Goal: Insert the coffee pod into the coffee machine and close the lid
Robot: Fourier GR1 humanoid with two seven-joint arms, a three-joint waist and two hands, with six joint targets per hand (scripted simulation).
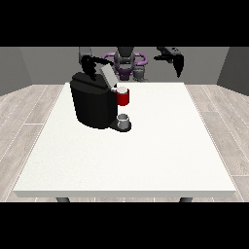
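one table here, a big white one (146,160), and one coffee machine (95,104) standing on it toward the far side, left of the middle of the view. the machine is a black block, and its one lid (108,76) is up, a grey flap tilted back above the machine's top. at the machine's front sits one red pod holder (123,97) with a pale top. whether that pale top is the coffee pod itself, i cannot tell. below it, on the machine's dark base, stands one small grey cup (124,120), upright, right under the red part.

two hands in play. the hand at the view's left (89,66) hangs just behind and above the machine's top, close beside the raised lid; its dark fingers point downward, but whether they are apart or together, i cannot tell, and contact with the lid is not clear either. the hand at the view's right (177,62) is up in the air, well apart from the machine and over the table's far edge. it carries nothing that shows; how its fingers lie, i cannot tell.

one robot torso (125,62) at the back between the two arms, dark with purple rings. grey wood-plank floor (24,116) shows around the table.
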